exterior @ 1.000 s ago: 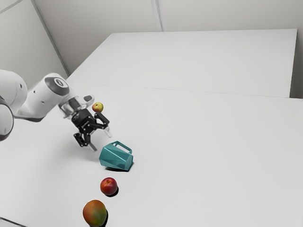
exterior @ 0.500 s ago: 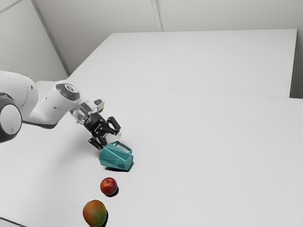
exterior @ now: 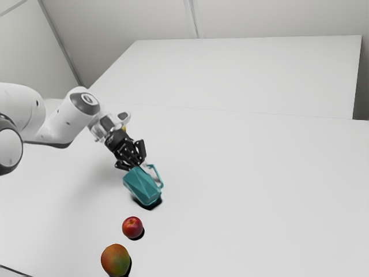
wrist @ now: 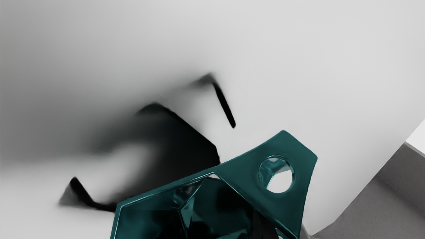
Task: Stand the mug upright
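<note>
Partly raised since the earlier frame, the mug (exterior: 142,186) slants beneath the gripper (exterior: 139,166) at its eleven o'clock, jaws drawn in, apparently pinching the rim to right it.

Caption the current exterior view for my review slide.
A black two-finger gripper at the rim of a tilted, teal faceted mug, near a small red fruit and larger orange-green fruit.
</note>
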